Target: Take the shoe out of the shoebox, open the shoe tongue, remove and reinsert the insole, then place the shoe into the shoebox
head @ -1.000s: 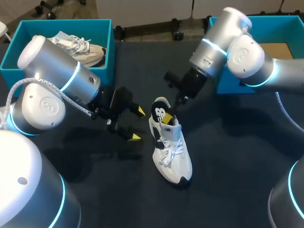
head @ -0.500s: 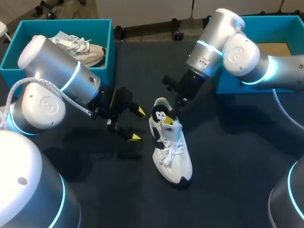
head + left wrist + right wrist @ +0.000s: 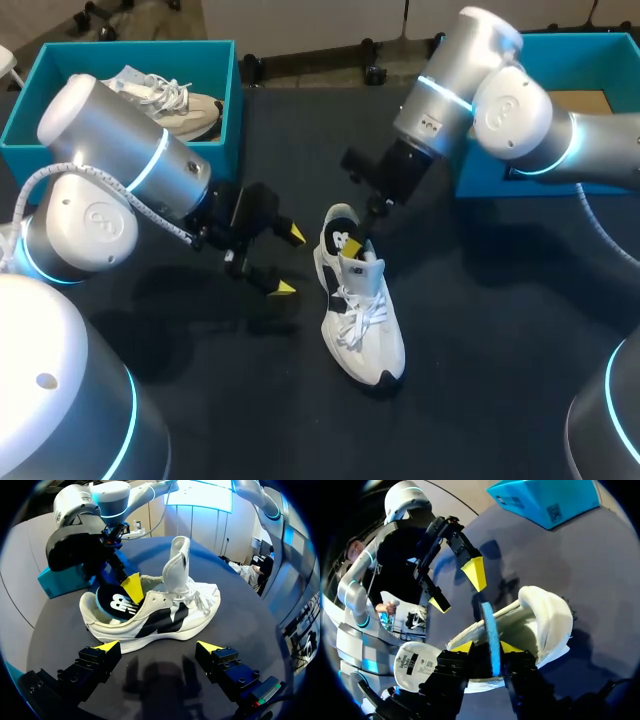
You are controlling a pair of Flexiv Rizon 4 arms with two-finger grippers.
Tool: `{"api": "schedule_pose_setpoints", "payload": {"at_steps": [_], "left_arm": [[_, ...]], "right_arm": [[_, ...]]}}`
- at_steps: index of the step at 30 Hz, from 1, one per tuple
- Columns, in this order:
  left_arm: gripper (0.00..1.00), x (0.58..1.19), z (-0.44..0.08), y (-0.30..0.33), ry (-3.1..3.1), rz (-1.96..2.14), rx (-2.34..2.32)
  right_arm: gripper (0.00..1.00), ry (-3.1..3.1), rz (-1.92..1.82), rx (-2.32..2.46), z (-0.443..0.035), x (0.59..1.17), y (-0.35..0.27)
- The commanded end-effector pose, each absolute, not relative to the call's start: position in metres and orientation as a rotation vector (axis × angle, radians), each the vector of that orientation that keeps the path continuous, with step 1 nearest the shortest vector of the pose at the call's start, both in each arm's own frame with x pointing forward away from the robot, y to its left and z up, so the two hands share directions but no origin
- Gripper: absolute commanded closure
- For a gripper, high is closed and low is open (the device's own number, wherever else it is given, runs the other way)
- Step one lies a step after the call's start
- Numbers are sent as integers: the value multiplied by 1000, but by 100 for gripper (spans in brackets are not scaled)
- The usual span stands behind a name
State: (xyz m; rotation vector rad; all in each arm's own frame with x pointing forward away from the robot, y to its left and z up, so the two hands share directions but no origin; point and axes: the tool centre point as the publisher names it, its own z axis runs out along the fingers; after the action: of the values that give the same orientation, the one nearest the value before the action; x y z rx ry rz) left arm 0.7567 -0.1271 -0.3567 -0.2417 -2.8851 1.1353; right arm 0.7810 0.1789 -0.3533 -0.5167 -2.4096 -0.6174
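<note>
One insole (image 3: 489,622) between right tool's opening fingers

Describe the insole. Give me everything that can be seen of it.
The insole is a thin pad, dark on its upper face with white print, and blue along its edge. Its rounded heel end sticks up, tilted, out of the heel opening of the white and black shoe. The rest is hidden inside the shoe. The right gripper is opening around it, with one yellow tip on each side. The left gripper is open beside the shoe and does not touch the insole.
</note>
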Motion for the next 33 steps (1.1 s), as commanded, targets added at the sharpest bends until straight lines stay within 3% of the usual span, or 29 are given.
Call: {"api": "schedule_pose_setpoints", "payload": {"at_steps": [1, 14, 23, 33], "left_arm": [[0, 756, -357, -125, -2882, 1142, -243], [0, 756, -355, -122, -2885, 1142, -253], [0, 755, -349, -116, -2884, 1126, -265], [0, 756, -337, -102, -2889, 1107, -292]], "right_arm": [[65, -2428, -626, -524, -350, 779, 179], [51, -2497, -656, -548, -326, 790, 177], [50, -2531, -689, -585, -310, 796, 176], [40, -2563, -775, -708, -289, 797, 169]]}}
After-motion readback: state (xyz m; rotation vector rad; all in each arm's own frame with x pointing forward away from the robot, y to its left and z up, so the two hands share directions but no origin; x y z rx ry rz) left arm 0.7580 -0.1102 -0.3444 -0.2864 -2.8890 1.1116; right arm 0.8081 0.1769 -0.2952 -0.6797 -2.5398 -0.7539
